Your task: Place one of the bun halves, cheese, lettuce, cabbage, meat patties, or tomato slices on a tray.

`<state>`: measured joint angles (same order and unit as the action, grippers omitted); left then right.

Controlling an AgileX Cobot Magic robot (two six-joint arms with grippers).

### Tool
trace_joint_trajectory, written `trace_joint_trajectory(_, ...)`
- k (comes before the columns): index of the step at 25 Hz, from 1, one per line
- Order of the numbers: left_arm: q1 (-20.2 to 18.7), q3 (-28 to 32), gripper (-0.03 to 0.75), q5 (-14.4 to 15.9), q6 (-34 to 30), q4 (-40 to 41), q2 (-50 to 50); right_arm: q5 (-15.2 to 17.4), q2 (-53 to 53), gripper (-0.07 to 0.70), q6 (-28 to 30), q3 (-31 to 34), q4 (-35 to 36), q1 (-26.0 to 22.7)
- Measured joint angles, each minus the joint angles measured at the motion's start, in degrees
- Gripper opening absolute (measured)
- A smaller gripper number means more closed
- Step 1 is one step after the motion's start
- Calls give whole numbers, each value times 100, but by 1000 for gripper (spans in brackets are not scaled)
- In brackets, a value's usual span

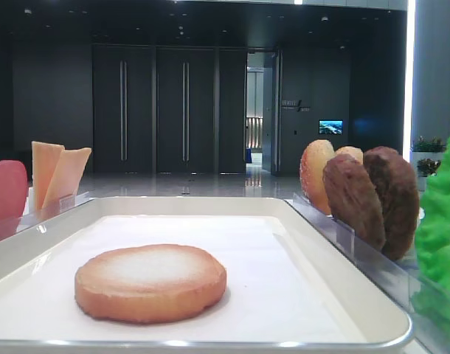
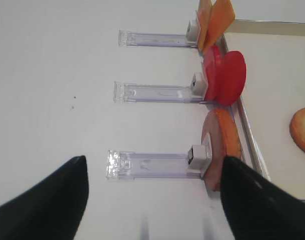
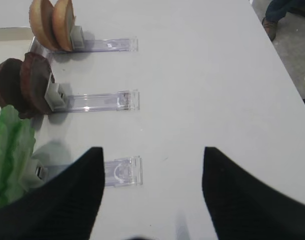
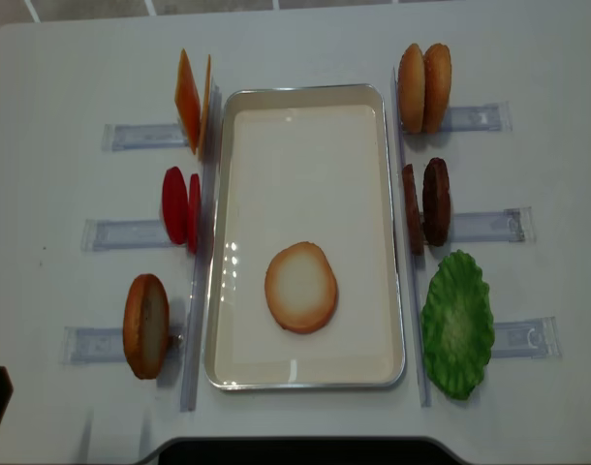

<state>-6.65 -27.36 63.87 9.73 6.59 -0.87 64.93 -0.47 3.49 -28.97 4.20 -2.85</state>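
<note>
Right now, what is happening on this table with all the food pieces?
A burger is being built on the white tray. One bun half lies flat on it already. Nothing is held at this moment: the left tool and the right tool both hang open above the bare table. The cheese, tomato slices, meat patties and lettuce stand in their holders beside the tray.

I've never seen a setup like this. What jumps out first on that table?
A big white tray sits mid-table with a single bun half lying flat inside it. Food stands on edge in clear racks on both sides: cheese and red tomato slices on the left, dark meat patties and bright green lettuce on the right.
</note>
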Motion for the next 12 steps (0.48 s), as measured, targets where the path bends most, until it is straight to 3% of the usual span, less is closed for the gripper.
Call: trace_joint_trajectory(12, 0, 0, 629, 0, 0, 0, 0, 0, 0, 412, 0, 0, 0, 0)
